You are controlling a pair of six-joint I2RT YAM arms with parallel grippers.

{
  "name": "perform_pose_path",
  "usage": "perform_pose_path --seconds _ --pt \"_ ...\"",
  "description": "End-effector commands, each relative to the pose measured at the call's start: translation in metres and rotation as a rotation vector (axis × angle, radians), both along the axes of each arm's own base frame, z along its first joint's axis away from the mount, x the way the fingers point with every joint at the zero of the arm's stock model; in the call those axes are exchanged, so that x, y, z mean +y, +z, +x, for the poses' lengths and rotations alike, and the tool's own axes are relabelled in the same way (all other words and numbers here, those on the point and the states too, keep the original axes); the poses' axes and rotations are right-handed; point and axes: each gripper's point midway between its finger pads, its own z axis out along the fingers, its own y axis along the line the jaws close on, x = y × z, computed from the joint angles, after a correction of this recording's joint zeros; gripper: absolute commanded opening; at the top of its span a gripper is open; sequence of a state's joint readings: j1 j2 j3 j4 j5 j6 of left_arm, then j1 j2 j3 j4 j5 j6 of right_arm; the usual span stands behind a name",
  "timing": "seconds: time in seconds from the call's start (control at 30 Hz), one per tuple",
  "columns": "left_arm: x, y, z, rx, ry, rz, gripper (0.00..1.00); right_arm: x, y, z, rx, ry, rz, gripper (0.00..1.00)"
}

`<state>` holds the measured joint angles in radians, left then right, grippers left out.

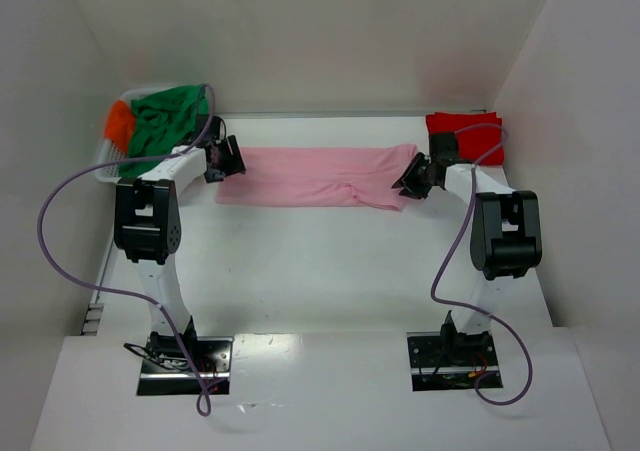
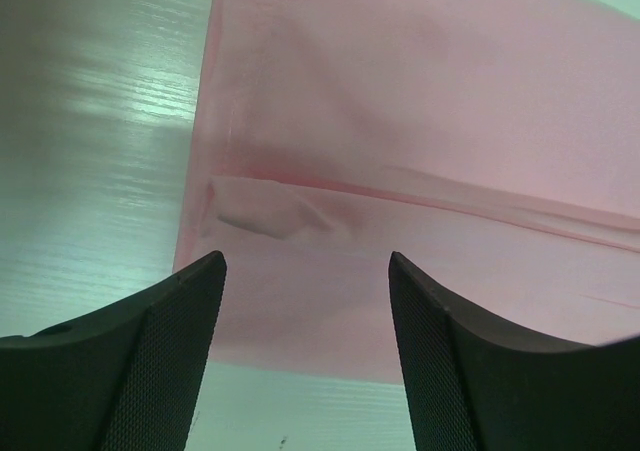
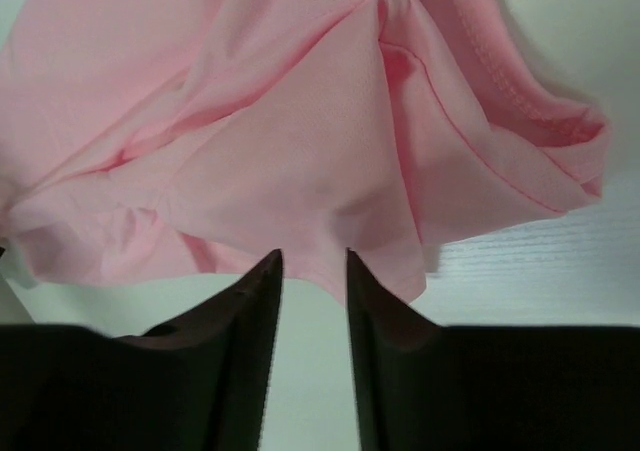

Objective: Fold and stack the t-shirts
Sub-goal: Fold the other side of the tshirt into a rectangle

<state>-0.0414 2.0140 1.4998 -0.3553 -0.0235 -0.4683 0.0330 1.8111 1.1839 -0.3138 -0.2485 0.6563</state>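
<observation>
The pink t-shirt (image 1: 315, 176) lies folded into a long flat strip across the far middle of the table. My left gripper (image 1: 228, 163) is at its left end, open and empty. In the left wrist view the left gripper (image 2: 307, 261) has its jaws wide apart over the strip's near-left corner (image 2: 420, 121). My right gripper (image 1: 410, 183) is at the strip's right end. In the right wrist view the right gripper (image 3: 314, 256) has its jaws narrowly apart, and the rumpled cloth edge (image 3: 300, 121) sits just at the tips. The red t-shirt (image 1: 465, 131) lies folded at the far right.
The green t-shirt (image 1: 160, 121) and the orange t-shirt (image 1: 120, 123) are heaped in a white basket (image 1: 108, 166) at the far left, right behind my left arm. White walls close in the table at the back and on both sides.
</observation>
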Motion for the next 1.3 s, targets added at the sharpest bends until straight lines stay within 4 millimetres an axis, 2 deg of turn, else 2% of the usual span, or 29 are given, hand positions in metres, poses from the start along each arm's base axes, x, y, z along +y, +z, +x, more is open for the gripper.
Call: perform_pose_path --seconds 0.0,0.1,0.13,0.23,0.27,0.4,0.53,0.57,0.63,0.73,0.83,0.93,0.97,1.03,1.07,1.1,1.13,1.17,1.2,1.23,1.27 --pt "0.004 0.020 0.012 -0.053 -0.009 0.032 0.74 -0.003 0.002 -0.009 0.008 -0.010 -0.031 0.47" --pt "-0.003 0.024 0.014 -0.062 -0.026 0.021 0.76 -0.008 -0.011 -0.022 0.061 -0.022 -0.053 0.53" --pt "-0.011 0.024 0.013 -0.062 -0.045 0.013 0.77 -0.008 -0.015 -0.027 0.079 -0.022 -0.054 0.54" --pt "-0.019 0.027 0.015 -0.071 -0.064 0.003 0.81 -0.011 -0.020 -0.030 0.090 -0.033 -0.071 0.54" --pt "-0.025 0.027 0.014 -0.071 -0.078 -0.004 0.81 -0.008 -0.027 -0.035 0.109 -0.023 -0.073 0.54" --pt "-0.027 0.031 0.016 -0.080 -0.084 -0.012 0.88 -0.006 -0.032 -0.035 0.107 -0.020 -0.082 0.54" --pt "-0.027 0.031 0.016 -0.080 -0.084 -0.012 0.88 -0.008 -0.036 -0.028 0.097 -0.017 -0.094 0.52" --pt "-0.027 0.031 0.016 -0.080 -0.084 -0.012 0.88 -0.008 -0.040 -0.028 0.101 -0.017 -0.094 0.44" --pt "-0.029 0.035 0.018 -0.088 -0.091 -0.020 0.89 -0.007 -0.041 -0.023 0.092 -0.017 -0.094 0.37" --pt "-0.029 0.035 0.018 -0.088 -0.091 -0.020 0.89 -0.007 -0.045 -0.019 0.094 -0.017 -0.094 0.16" --pt "-0.029 0.035 0.018 -0.088 -0.091 -0.020 0.90 -0.005 -0.038 -0.013 0.080 -0.013 -0.085 0.07" --pt "-0.031 0.040 0.021 -0.101 -0.107 -0.026 0.90 -0.004 -0.020 -0.002 0.044 -0.014 -0.083 0.07" --pt "-0.035 0.032 0.020 -0.079 -0.120 -0.042 0.90 -0.004 -0.008 0.004 0.021 -0.015 -0.081 0.07" --pt "-0.039 0.036 0.022 -0.089 -0.146 -0.053 0.90 -0.004 0.008 0.016 -0.016 -0.009 -0.084 0.07" --pt "-0.044 0.030 0.021 -0.076 -0.157 -0.053 0.90 -0.002 0.014 0.018 -0.025 0.004 -0.081 0.07" --pt "-0.045 0.034 0.025 -0.099 -0.188 -0.042 0.91 -0.002 0.024 0.025 -0.047 0.003 -0.079 0.08" --pt "-0.053 0.029 0.023 -0.089 -0.217 -0.045 0.91 0.000 0.026 0.029 -0.052 0.008 -0.072 0.08" --pt "-0.053 0.029 0.023 -0.091 -0.230 -0.034 0.91 0.000 0.030 0.031 -0.060 0.015 -0.077 0.08" --pt "-0.065 0.029 0.020 -0.094 -0.282 -0.028 0.91 0.002 0.041 0.042 -0.092 0.020 -0.068 0.08" --pt "-0.065 0.029 0.020 -0.097 -0.300 -0.013 0.91 0.002 0.044 0.047 -0.100 0.019 -0.067 0.10" --pt "-0.071 0.029 0.019 -0.098 -0.325 -0.017 0.91 0.002 0.037 0.047 -0.086 0.020 -0.068 0.10"
